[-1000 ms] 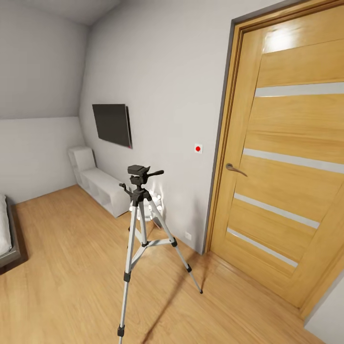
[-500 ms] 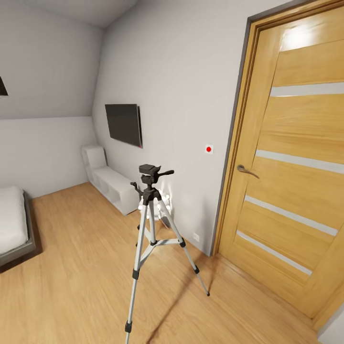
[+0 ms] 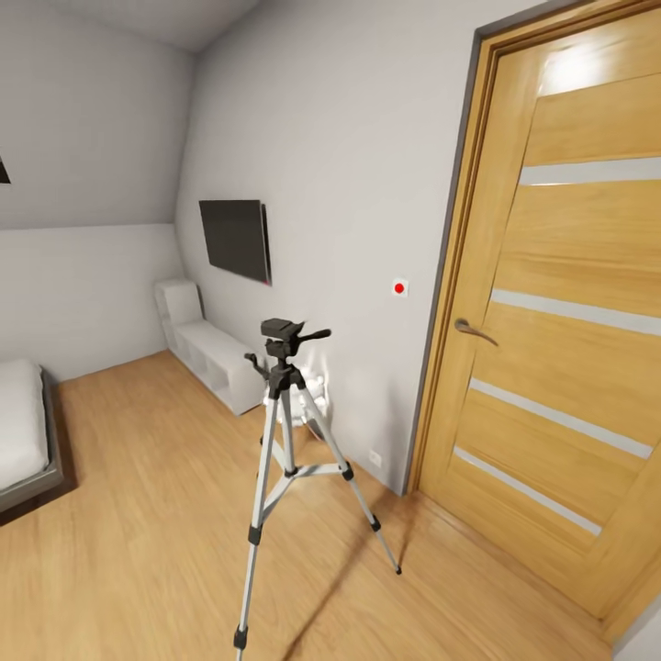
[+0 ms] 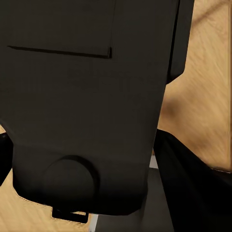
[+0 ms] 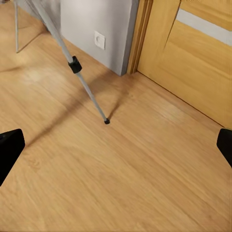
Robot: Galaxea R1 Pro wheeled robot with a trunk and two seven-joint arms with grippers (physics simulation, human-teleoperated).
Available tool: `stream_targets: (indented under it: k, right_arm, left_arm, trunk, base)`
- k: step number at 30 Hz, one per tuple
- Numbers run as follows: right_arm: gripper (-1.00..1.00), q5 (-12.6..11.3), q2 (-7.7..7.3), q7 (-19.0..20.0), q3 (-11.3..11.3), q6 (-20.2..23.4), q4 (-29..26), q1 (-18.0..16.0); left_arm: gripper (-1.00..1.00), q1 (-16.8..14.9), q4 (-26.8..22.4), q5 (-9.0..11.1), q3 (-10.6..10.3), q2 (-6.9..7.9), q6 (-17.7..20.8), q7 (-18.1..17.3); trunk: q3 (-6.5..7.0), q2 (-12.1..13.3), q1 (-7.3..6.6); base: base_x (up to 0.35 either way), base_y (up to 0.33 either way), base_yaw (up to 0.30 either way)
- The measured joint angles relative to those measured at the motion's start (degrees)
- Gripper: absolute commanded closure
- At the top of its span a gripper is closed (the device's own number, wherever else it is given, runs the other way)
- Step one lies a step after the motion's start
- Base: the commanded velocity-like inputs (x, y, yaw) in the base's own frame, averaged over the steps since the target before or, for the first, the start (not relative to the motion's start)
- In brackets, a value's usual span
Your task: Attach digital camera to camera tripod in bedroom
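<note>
Head view takes in the bedroom, with the camera tripod [image 3: 280, 441] standing upright on the light wood floor [image 3: 138, 514], and everything else here is placed from that tripod. Its three silver-white legs are spread wide, the feet planted on the floor, and its black pan head [image 3: 281, 332] sits bare on top with the long handle [image 3: 312, 335] sticking out toward the door side. Just behind the tripod, against the white wall, a small white lamp [image 3: 308, 386] is partly hidden by the legs. Further behind it and toward the bed side, a low white cubby shelf [image 3: 211, 358] runs along the wall, and above that a dark flat screen [image 3: 235, 240] hangs on the wall. The wooden door [image 3: 569, 321] with pale horizontal stripes and a lever handle [image 3: 473, 330] stands near the tripod at the other side, with a small switch plate bearing a red dot [image 3: 399, 287] on the wall between door frame and tripod. The grey low bed [image 3: 28, 441] lies well apart from the tripod, across the floor. In the right wrist view one tripod leg [image 5: 79, 72] slants down to its black foot on the floor, near a white wall socket [image 5: 99, 40] and the door frame; the right gripper [image 5: 116, 145] is spread wide, its two dark fingertips [image 5: 9, 147] at opposite edges with nothing between them. In the left wrist view a large black body, the digital camera [image 4: 82, 96], sits right against the lens, over wood floor; whether the left claw is clamped on it I cannot tell.
</note>
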Motion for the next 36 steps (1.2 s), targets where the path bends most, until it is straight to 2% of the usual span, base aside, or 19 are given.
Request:
stream_targets:
  k: [18, 36]
  right_arm:
    - [-1.0, 0.0, 0.17, 0.0, 0.0, 0.1, 0.0, 0.0]
    - [-1.0, 0.0, 0.27, -0.1, 0.0, 0.1, 0.1, 0.0]
  left_arm:
    - [1.0, 0.0, 0.0, 0.0, 0.0, 0.0, 0.0, 0.0]
    - [1.0, 0.0, 0.0, 0.0, 0.0, 0.01, 0.0, 0.0]
  trunk:
    - [0.0, 0.0, 0.01]
    - [0.0, 0.0, 0.02]
  base:
    - [0.246, -0.165, 0.006]
    - [0.022, -0.003, 0.264]
